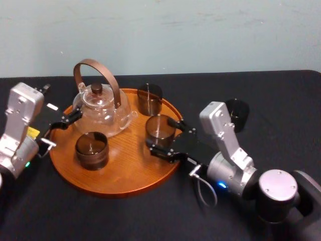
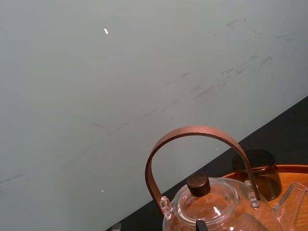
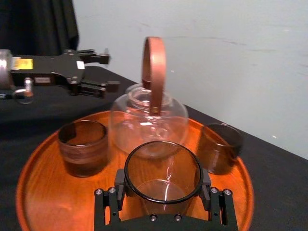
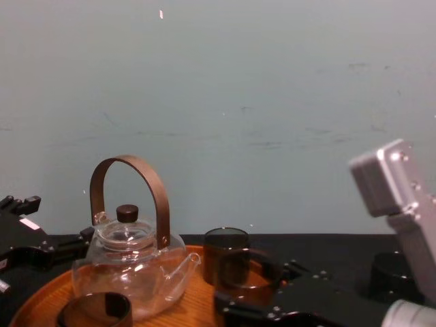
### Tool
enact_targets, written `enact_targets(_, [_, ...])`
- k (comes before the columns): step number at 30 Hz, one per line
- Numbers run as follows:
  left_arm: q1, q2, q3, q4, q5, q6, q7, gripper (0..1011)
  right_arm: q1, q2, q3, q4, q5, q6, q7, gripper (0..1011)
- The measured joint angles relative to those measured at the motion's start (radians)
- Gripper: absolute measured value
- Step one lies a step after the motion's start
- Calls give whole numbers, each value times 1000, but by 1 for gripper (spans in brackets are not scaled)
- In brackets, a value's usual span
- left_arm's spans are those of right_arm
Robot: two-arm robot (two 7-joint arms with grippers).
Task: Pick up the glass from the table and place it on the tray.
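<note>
My right gripper (image 1: 161, 138) is shut on a smoky glass (image 1: 159, 129), its fingers (image 3: 119, 180) hugging both sides of the glass (image 3: 162, 175). The glass is upright and low over the right part of the round wooden tray (image 1: 125, 175); whether its base touches the tray (image 3: 43, 192) I cannot tell. My left gripper (image 1: 67, 123) hovers open at the tray's left rim beside the glass teapot (image 1: 100, 108), and the left gripper (image 3: 108, 71) holds nothing.
Two more smoky glasses stand on the tray, one at the back (image 1: 149, 98) and one at the front left (image 1: 92, 149). Another dark glass (image 1: 236, 114) stands on the black table (image 1: 281, 95) right of the tray. The teapot's tall handle (image 1: 95, 68) rises at the tray's back left.
</note>
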Motion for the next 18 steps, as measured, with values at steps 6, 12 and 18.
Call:
enact_targets(6, [0,0,0,0,0,0,0,1001,15,-15,-30,16,-11,-1,5,905])
enact_targets(12, [0,0,0,0,0,0,0,1001,31,-29,-51,35,-17,-3,9,905])
enact_targets(18, [0,0,0,0,0,0,0,1001,43,-43,-65,59,-18,-5,10,905])
